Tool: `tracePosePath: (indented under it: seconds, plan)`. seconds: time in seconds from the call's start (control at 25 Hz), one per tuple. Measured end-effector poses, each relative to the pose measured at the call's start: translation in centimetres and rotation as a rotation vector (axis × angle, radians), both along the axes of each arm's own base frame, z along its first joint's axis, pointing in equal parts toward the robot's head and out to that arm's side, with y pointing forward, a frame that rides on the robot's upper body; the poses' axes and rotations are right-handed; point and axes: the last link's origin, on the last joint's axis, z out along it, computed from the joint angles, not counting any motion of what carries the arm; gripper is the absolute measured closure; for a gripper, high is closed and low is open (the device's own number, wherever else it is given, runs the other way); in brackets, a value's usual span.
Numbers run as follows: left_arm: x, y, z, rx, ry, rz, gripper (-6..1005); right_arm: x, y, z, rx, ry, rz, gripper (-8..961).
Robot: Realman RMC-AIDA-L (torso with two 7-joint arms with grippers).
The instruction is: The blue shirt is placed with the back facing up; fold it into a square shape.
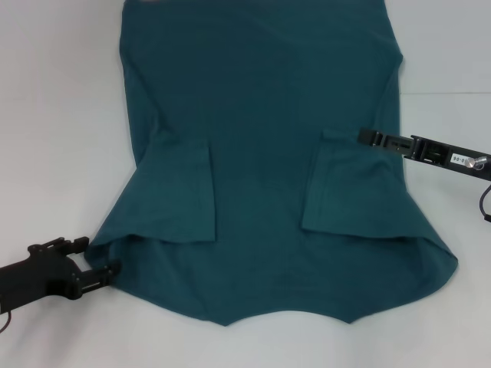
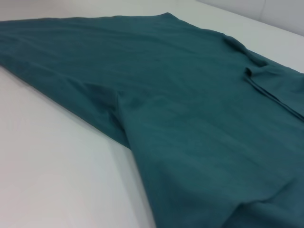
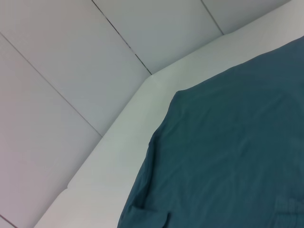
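Head view: blue shirt plain-side up, both sleeves folded inward.

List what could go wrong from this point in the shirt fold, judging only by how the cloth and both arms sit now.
1. The left tool sits at the very edge of the dark teal-blue cotton T-shirt, near its lower left corner; a shallow pinch might slip off.
2. The right tool is over the folded-in right sleeve, much farther up than the left tool; uneven lifting could skew the fold.
3. Both sleeves lie loosely folded inward and may flop open when the cloth moves.
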Motion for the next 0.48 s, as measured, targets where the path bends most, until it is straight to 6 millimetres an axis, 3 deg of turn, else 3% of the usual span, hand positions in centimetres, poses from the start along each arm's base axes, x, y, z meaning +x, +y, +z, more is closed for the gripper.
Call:
tracePosePath:
  seconds: [0.48]
  plan:
    - [1.5, 0.0, -1.1, -0.079, -0.024, -0.055, 242, 0.2, 0.1, 0.3, 0.012, 0.005, -0.008, 44]
